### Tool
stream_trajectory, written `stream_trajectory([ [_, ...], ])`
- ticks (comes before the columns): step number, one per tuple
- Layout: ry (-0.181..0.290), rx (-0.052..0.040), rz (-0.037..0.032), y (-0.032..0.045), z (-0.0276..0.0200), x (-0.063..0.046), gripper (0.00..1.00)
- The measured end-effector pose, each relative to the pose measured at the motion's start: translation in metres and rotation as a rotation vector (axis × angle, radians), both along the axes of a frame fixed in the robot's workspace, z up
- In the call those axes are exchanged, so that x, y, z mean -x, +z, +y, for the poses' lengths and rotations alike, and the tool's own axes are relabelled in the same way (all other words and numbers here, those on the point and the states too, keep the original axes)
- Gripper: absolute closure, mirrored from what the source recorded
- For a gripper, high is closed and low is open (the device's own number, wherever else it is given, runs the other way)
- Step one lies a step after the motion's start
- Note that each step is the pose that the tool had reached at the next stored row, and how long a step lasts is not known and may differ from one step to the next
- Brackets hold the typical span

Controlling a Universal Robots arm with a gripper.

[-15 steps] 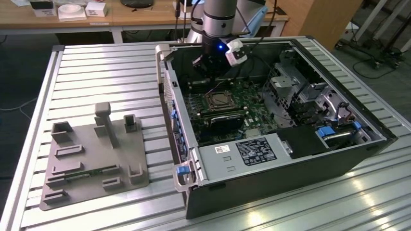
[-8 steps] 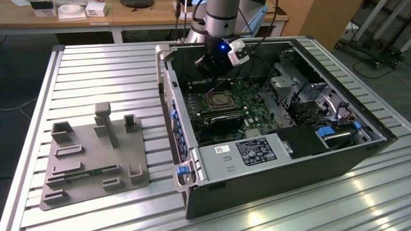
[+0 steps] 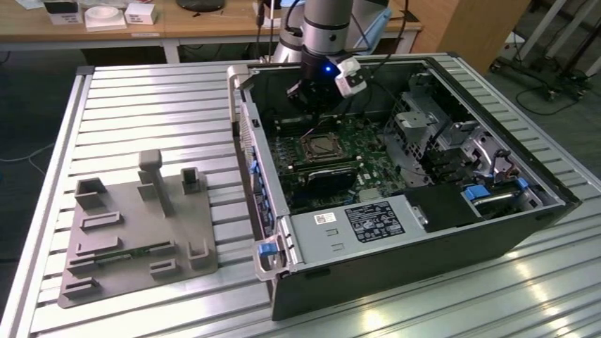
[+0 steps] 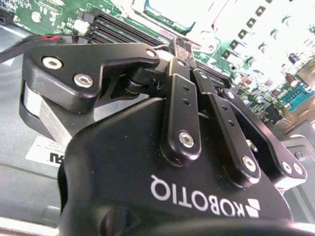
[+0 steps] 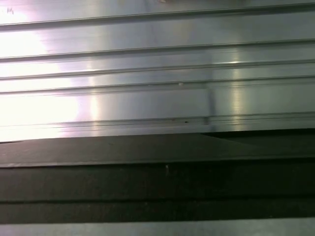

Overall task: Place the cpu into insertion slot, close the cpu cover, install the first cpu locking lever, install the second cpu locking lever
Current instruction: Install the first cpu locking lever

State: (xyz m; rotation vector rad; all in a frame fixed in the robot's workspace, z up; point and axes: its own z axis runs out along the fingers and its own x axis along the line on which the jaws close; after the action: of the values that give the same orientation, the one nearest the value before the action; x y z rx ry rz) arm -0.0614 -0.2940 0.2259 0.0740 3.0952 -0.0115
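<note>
Gripper (image 3: 313,97): jaws seen closed, nothing visibly held.
Insertion slot (image 3: 324,146): just beside.
Risk: memory slots (image 3: 324,167) could be struck if misaligned.

From high and well back, the exterior view overlooks the ribbed worktop (image 3: 141,120) and the open computer case (image 3: 413,260). The second wrist view looks closely past the claw (image 4: 182,46) onto the case's green board (image 4: 64,10). The first wrist view closely faces the worktop's slats (image 5: 147,73).
</note>
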Motion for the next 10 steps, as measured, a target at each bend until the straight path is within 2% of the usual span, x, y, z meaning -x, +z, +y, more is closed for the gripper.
stream_trajectory([
  [10,0.0,0.0001,0.0002,-0.0053,0.0,-0.0031,0.9],
])
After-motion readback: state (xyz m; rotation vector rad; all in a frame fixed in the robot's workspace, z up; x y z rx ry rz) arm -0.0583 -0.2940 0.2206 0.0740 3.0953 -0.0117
